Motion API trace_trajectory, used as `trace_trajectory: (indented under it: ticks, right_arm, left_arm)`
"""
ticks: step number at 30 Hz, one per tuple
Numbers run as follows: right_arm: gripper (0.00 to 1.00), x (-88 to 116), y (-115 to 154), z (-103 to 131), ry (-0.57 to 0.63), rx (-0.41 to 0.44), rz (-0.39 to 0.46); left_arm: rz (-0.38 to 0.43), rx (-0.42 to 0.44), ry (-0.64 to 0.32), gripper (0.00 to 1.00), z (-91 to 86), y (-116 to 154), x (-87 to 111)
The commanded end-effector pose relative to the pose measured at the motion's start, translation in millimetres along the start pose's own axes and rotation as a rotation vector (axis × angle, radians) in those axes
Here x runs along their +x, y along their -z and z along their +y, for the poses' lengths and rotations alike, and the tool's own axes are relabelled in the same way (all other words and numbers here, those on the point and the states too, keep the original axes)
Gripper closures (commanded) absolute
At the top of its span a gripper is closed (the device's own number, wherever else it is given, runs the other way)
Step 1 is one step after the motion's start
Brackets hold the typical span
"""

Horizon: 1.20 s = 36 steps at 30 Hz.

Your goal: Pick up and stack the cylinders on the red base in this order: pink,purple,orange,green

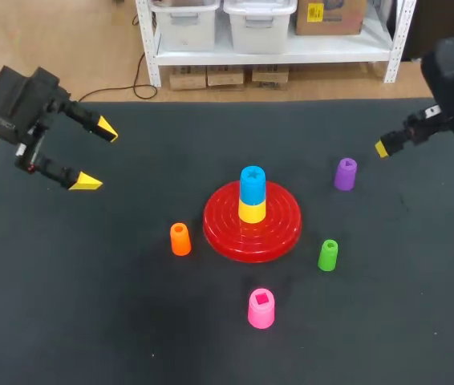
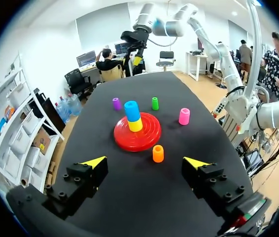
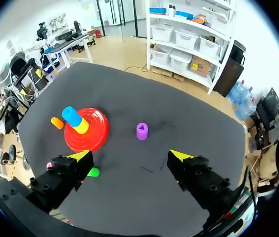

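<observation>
The red base (image 1: 251, 220) sat near the middle of the dark desk (image 1: 91, 321). A yellow cylinder (image 1: 252, 211) stood on it, and a blue cylinder (image 1: 253, 184) stood on top of that. The four loose pieces stood upright on the desk around the base, none of them touching it. The orange cylinder (image 1: 180, 239) was just beside the base's left edge. The pink cylinder (image 1: 261, 308) was in front of the base, toward the robot. The green cylinder (image 1: 328, 255) was at its right front, and the purple cylinder (image 1: 345, 173) was further out on the right.

The left end effector (image 1: 96, 156) hung above the left side of the desk, released, with its fingers spread wide and nothing between them. It was well apart from every piece. In its wrist view the orange cylinder (image 2: 157, 153) was the nearest piece, ahead of it and in line with the gap between the fingers. The base (image 2: 137, 133) lay beyond that, and the pink cylinder (image 2: 184, 116) stood off to one side.

The right end effector (image 3: 129, 156) was likewise released and empty, near the right rear of the desk. The purple cylinder (image 3: 142, 131) lay ahead of it, apart from it and roughly in line with the open gap. The base (image 3: 87, 132) was further off, ahead of one finger. The green cylinder (image 3: 93, 172) showed just beside that same finger, partly hidden by it.
</observation>
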State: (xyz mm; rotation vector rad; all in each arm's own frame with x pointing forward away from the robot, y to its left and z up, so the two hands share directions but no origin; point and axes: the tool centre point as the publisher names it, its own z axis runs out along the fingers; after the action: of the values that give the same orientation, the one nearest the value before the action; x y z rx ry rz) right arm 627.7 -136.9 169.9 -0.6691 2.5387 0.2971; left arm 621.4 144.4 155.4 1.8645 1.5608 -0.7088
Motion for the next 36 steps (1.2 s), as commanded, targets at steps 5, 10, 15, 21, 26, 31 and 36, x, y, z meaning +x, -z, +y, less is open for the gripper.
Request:
trace_trajectory:
  ticks: [5, 10, 15, 21, 26, 31, 36]
  right_arm:
    - [0.00, -3, 7, 40, 0.032, 0.074, 0.109]
    - [0.00, 3, 11, 54, 0.054, 0.084, 0.180]
    - [0.00, 12, 11, 77, 0.085, 0.015, 0.205]
    - [0.00, 23, 8, 106, 0.138, -0.049, 0.246]
    - [0.00, 31, 5, 132, 0.223, -0.059, 0.276]
    - [0.00, 43, -1, 157, 0.299, -0.054, 0.293]
    - [0.00, 56, -10, 168, 0.332, -0.054, 0.314]
  left_arm:
    - [-0.001, 0.002, -0.001, 0.00, 0.8, 0, 0.8]
    - [-0.001, 0.002, -0.001, 0.00, 0.8, 0, 0.8]
    - [-0.001, 0.002, -0.001, 0.00, 0.8, 0, 0.8]
    - [-0.001, 0.002, -0.001, 0.00, 0.8, 0, 0.8]
    - [-0.001, 0.002, -0.001, 0.00, 0.8, 0, 0.8]
    - [-0.001, 0.002, -0.001, 0.00, 0.8, 0, 0.8]
    - [-0.001, 0.002, -0.001, 0.00, 0.8, 0, 0.8]
